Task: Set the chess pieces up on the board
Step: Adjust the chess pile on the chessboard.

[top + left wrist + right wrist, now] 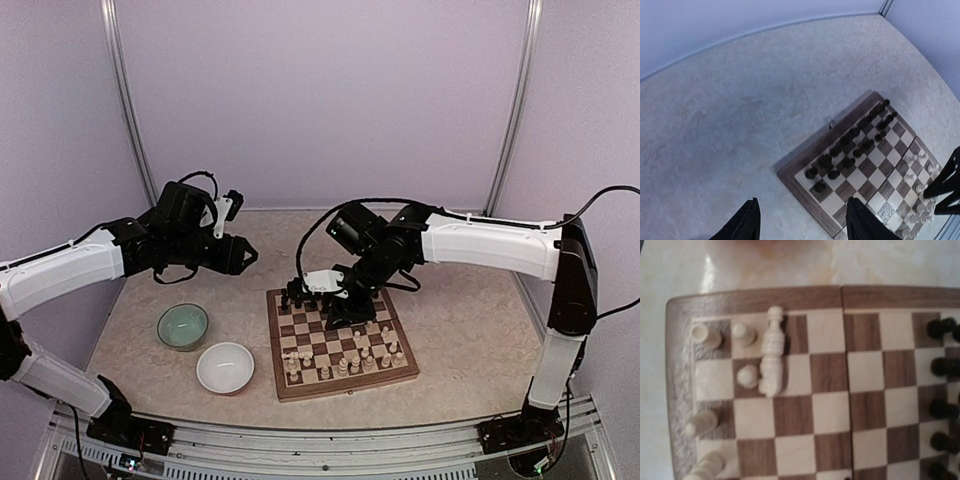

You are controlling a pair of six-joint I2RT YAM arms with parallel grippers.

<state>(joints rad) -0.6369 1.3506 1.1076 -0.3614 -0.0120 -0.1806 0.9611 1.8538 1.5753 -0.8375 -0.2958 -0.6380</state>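
Left gripper (802, 212) apart, empty, off the board (345, 388); right gripper (345, 310) over it, state unclear.

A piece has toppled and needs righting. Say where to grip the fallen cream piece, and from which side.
Probably from above, pinching the fallen cream piece across its slim middle. It lies flat on the board, and upright cream pawns crowd one flank, so a sideways approach risks knocking them.
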